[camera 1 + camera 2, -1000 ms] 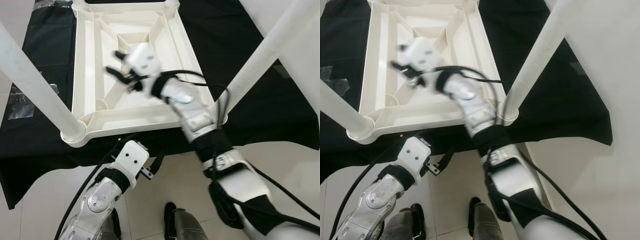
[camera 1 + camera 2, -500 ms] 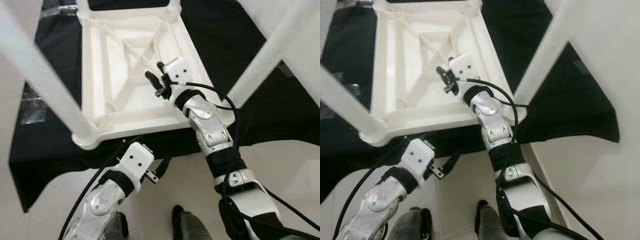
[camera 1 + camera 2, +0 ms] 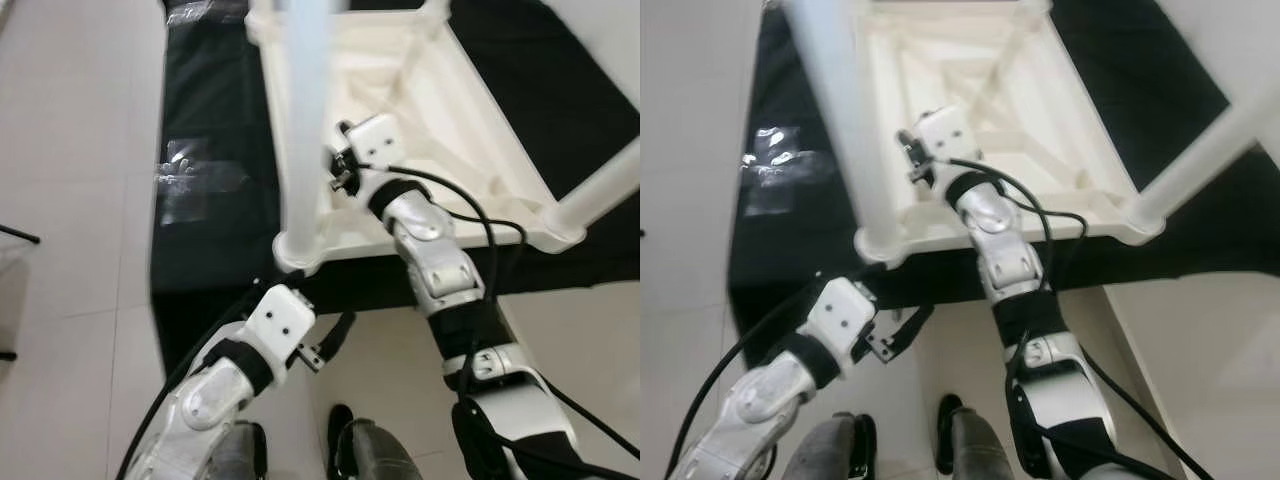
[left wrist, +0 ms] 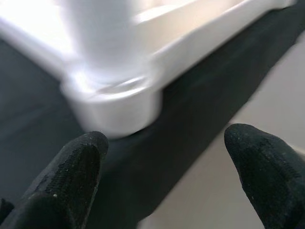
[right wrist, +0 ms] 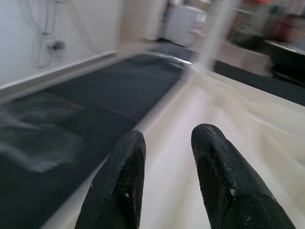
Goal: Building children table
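Over a raised worktable lies a black cloth [image 3: 205, 120], and the white table [image 3: 440, 110] sits upside down on it with its ribs showing. One leg [image 3: 305, 120] stands up from the near corner, right in front of the right gripper [image 3: 340, 172], so it hides part of it. Another leg [image 3: 605, 190] sticks up at the other near corner. The right gripper is over the table's near edge, just beside the first leg, with its fingers [image 5: 119, 181] a little apart and nothing between them. The left gripper [image 3: 325, 345] hangs over the floor, near the cloth's edge (close to the corner with the leg). Its fingers [image 4: 71, 176] are spread wide and hold nothing. Strips of clear tape are stuck on the cloth beside the table.
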Controlling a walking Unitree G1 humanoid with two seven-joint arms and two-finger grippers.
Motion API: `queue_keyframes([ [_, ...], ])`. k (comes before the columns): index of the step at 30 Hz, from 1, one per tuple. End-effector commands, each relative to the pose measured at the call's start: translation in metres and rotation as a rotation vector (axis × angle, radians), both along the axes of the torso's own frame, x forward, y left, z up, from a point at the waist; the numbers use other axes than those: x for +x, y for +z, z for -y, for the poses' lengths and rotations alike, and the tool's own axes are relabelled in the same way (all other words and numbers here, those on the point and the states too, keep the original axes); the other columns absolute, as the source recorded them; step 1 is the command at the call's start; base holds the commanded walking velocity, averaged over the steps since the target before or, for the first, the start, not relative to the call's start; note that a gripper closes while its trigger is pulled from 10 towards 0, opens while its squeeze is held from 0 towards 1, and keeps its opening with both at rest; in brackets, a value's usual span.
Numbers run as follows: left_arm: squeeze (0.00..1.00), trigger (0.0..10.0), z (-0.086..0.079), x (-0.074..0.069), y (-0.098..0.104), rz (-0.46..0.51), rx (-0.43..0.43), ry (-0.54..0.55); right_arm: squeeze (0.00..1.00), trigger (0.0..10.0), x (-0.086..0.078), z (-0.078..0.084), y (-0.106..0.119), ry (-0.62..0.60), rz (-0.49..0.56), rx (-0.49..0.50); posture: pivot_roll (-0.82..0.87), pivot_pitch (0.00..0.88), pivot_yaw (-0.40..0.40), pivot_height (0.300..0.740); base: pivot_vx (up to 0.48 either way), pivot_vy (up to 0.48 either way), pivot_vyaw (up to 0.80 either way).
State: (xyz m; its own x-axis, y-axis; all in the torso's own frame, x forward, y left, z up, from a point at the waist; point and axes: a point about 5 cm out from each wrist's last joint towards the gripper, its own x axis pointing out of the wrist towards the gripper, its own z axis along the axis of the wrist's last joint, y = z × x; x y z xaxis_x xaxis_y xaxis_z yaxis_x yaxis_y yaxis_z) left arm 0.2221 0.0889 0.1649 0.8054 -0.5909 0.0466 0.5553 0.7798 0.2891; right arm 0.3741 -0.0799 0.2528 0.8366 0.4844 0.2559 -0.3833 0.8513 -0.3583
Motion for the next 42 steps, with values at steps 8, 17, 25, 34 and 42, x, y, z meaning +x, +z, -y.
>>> queue_keyframes([
  [8,0.0,10.0,-0.001,-0.006,-0.009,-0.085,-0.079,-0.018,0.0,10.0,0.006,0.048,0.024,0.026,0.03,-0.109,0.08,0.293,-0.083,0.74,0.0,-0.057,0.0],
  [17,0.0,10.0,-0.001,-0.001,-0.01,-0.095,-0.107,0.009,0.0,10.0,-0.002,0.057,0.021,0.161,-0.004,-0.198,0.07,0.293,-0.076,0.74,0.0,-0.303,0.0],
  [25,0.0,10.0,0.004,-0.003,-0.014,-0.113,-0.106,-0.027,0.0,10.0,-0.018,0.073,0.027,0.443,-0.1,-0.337,0.07,0.292,-0.075,0.74,0.0,0.0,0.0],
  [34,0.0,10.0,0.002,-0.007,-0.023,-0.133,-0.087,-0.023,0.0,10.0,-0.035,0.061,0.004,0.754,-0.306,-0.605,0.07,0.295,-0.072,0.74,0.0,0.0,0.0],
  [42,0.0,10.0,0.0,-0.008,-0.024,-0.127,-0.083,0.001,0.0,10.0,-0.022,0.057,-0.011,0.686,-0.412,-0.8,0.08,0.3,-0.076,0.74,0.0,0.0,0.0],
])
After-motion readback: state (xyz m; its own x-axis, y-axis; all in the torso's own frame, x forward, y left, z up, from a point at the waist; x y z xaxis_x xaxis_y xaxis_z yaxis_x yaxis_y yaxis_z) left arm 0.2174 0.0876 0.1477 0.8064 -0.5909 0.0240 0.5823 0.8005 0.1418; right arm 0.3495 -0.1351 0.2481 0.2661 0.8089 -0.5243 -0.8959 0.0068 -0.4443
